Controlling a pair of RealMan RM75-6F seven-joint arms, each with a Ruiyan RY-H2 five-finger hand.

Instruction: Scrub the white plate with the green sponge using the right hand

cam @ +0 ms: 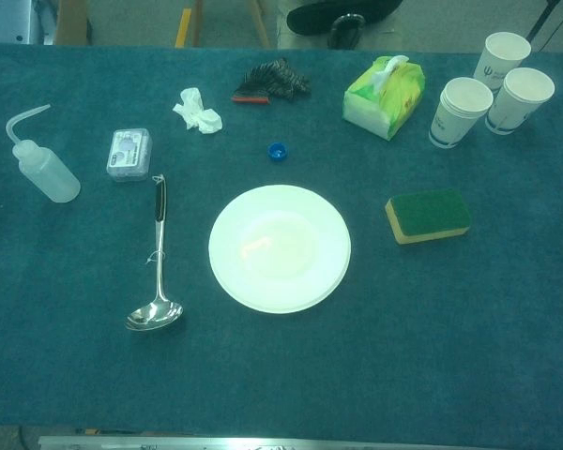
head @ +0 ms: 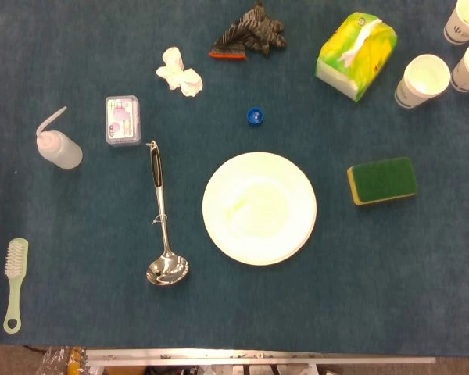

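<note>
**A:** Start at the left edge. What's there?

**B:** In the head view, a pale green brush lies at the lower left. Above it a clear squeeze bottle with a bent spout stands upright. Just right of that, a small clear box with a purple label; the print is too small to read.

**A:** And toward the middle?

**B:** A metal ladle with a black grip lies lengthwise, bowl toward the bottom of the frame. A crumpled white tissue sits above it, and a dark striped cloth at the top centre. A blue bottle cap lies just above the white plate, which sits in the centre, apart from everything else.

**A:** The sponge?

**B:** The green sponge, green face up over a yellow layer, lies right of the plate, near it but not touching. Upper right: a yellow-green tissue pack and three paper cups with a dark logo I can't read.

**A:** Hands?

**B:** Neither hand shows in either view, so I can't tell how the fingers stand.

**A:** Surface, room?

**B:** A dark blue-green cloth covers the table. The chest view shows a pale floor and wooden legs beyond the far edge.
</note>
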